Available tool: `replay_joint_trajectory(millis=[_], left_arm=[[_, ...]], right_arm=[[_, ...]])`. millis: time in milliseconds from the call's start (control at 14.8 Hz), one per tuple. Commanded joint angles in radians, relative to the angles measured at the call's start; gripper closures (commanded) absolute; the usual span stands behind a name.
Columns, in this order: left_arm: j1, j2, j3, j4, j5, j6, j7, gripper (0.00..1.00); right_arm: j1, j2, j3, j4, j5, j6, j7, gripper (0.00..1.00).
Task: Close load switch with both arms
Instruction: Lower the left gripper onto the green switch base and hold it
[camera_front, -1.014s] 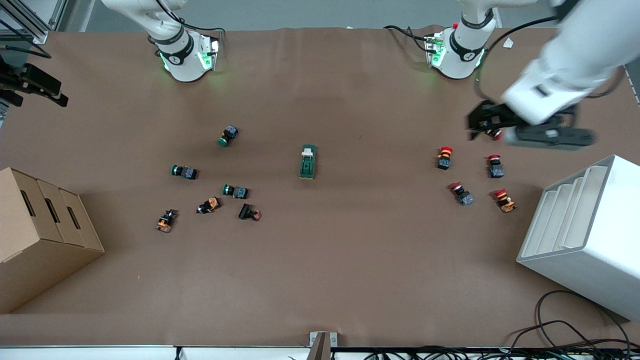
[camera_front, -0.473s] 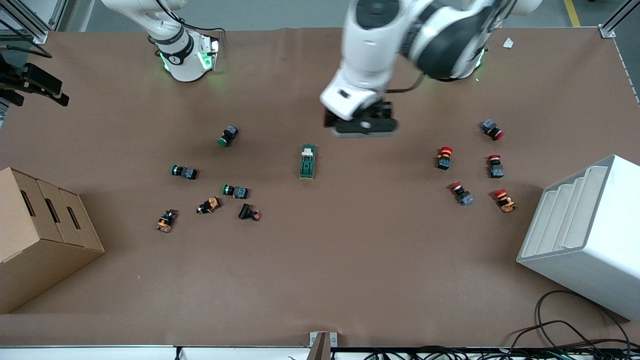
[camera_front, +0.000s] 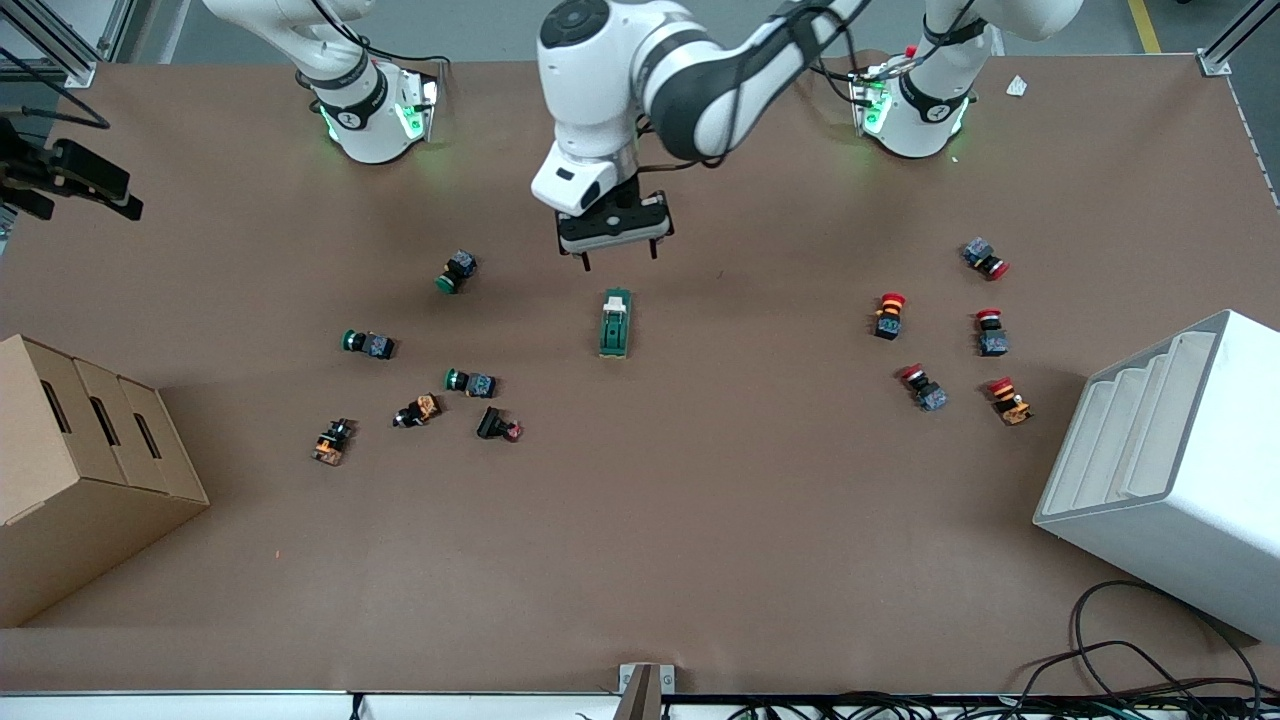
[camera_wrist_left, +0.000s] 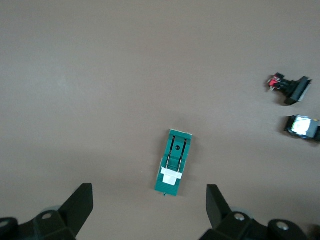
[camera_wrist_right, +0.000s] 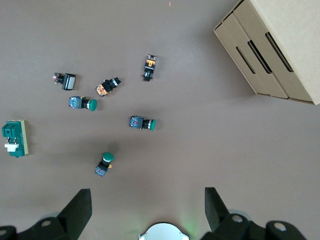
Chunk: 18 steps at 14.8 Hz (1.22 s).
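Two boxes you've got: cardboard box (camera_front: 80, 470) and white bin (camera_front: 1170, 470), contents hidden, no readable labels.
Left gripper (camera_front: 617, 258) hangs spread over bare table beside the load switch (camera_front: 615, 323); right gripper (camera_wrist_right: 147, 207) waits, spread.

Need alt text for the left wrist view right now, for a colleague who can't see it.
The left gripper hangs open over the brown table, its two black fingers either side of the dark-green load switch lying flat below, white lever toward the gripper. Two small push-buttons lie apart at the edge.

High front camera facing the robots, both wrist cameras looking straight down, all sharing the load switch (camera_front: 615, 323).
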Motion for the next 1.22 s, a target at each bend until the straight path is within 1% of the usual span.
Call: replay_joint_trajectory(millis=[0, 203, 338, 473, 609, 744, 879, 947, 1082, 1150], left_arm=[[-0.048, 0.051, 0.007, 0.021, 0.069, 0.004, -0.149, 0.0], [-0.111, 0.107, 0.007, 0.018, 0.15, 0.014, -0.259, 0.0], [-0.142, 0.159, 0.006, 0.017, 0.273, 0.02, -0.382, 0.0], [-0.179, 0.212, 0.006, 0.006, 0.396, 0.05, -0.489, 0.01], [-0.182, 0.226, 0.003, -0.04, 0.491, 0.052, -0.505, 0.02], [-0.199, 0.233, 0.003, -0.078, 0.543, 0.064, -0.508, 0.03], [-0.205, 0.263, 0.003, -0.098, 0.637, 0.08, -0.549, 0.03], [-0.206, 0.272, 0.003, -0.108, 0.695, 0.08, -0.574, 0.03], [-0.208, 0.291, 0.003, -0.131, 0.767, 0.078, -0.618, 0.03], [-0.208, 0.292, 0.003, -0.149, 0.813, 0.078, -0.646, 0.03]], right_arm=[[-0.008, 0.044, 0.0, 0.009, 0.0, -0.002, -0.004, 0.0], [-0.003, 0.116, 0.002, 0.01, 0.006, -0.005, -0.008, 0.0], [-0.002, 0.158, 0.0, 0.01, -0.003, 0.002, -0.011, 0.0], [0.005, 0.172, 0.002, 0.004, -0.011, -0.004, 0.005, 0.0], [0.015, 0.178, 0.005, -0.006, 0.007, 0.018, 0.041, 0.0], [0.073, 0.182, 0.008, -0.045, 0.034, 0.08, 0.197, 0.0], [0.139, 0.182, 0.01, -0.075, 0.069, 0.128, 0.358, 0.0], [0.17, 0.182, 0.01, -0.098, 0.105, 0.165, 0.447, 0.0], [0.234, 0.181, 0.011, -0.166, 0.153, 0.255, 0.581, 0.0], [0.285, 0.178, 0.011, -0.212, 0.156, 0.315, 0.644, 0.0]])
